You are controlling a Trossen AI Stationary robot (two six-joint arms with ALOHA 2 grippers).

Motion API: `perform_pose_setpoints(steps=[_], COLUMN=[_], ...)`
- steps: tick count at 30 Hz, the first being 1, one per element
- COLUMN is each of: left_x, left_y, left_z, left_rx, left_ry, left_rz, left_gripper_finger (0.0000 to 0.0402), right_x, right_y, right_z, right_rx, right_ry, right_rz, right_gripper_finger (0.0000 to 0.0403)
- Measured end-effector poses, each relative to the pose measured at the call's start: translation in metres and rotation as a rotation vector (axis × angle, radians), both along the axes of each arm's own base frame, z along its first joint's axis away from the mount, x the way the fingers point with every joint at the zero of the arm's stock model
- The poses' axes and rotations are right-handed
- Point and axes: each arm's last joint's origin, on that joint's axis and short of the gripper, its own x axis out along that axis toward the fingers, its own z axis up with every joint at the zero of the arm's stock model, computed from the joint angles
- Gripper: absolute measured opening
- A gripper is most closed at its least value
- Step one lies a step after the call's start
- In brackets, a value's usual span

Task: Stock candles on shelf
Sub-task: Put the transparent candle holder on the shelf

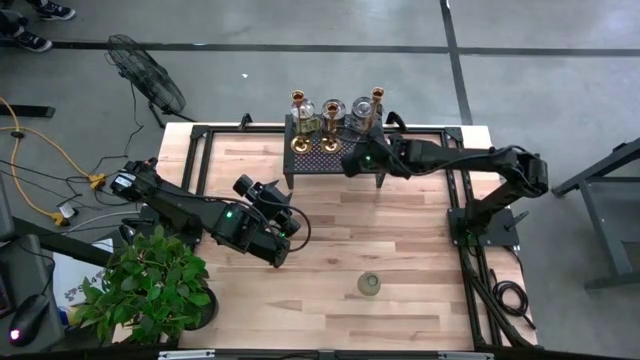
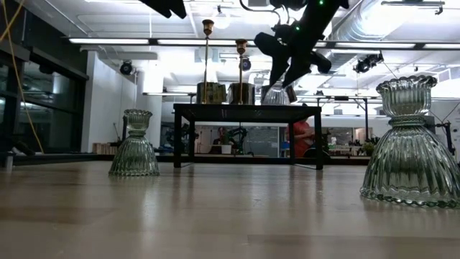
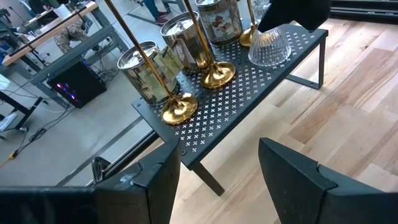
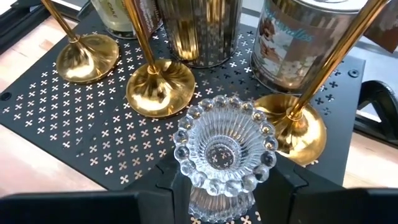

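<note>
On shelf (image 4: pixel 56 118), right end effector (image 4: pixel 224 186) grips glass holder (image 4: pixel 225 146).

shelf (image 1: pixel 330 160) back: brass candlesticks (image 4: pixel 160 87), jars (image 4: pixel 200 25) crowd | front strip bare | right pincer (image 1: pixel 352 160) overhead

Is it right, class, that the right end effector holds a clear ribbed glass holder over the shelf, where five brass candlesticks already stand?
Not quite. The right end effector does hold the glass holder over the shelf, but the right wrist view shows three brass candlesticks, not five.
</note>
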Motion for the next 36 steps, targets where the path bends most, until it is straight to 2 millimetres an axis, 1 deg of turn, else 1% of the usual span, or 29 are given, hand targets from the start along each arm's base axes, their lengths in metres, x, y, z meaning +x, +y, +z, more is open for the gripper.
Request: perform_pose_setpoints(steps=[7,16,27,36], left_x=[0.0000,0.0000,0.0000,0.0000], left_y=[0.0000,0.0000,0.0000,0.0000], left_z=[0.0000,0.0000,0.0000,0.0000], left_rx=[0.001,0.000,0.000,-0.001], left_ry=[0.000,0.000,0.000,0.001], left_rz=[0.000,0.000,0.000,0.000], left_gripper_finger=[0.0209,0.0209,0.0209,0.0209], right_x=[-0.0014,-0.0015,-0.0014,-0.0014], right_y=[-0.0051,-0.0051,-0.0050,-0.0050], right_z=[-0.0003,-0.0003,-0.0003,0.0008], right_rx=[0.013,0.011,0.013,0.009], right_ry=[0.000,0.005,0.002,-0.005], right_rz=[-0.002,0.003,0.001,0.002], right_gripper_finger=[0.0123,0.0125,0.0174,0.0202])
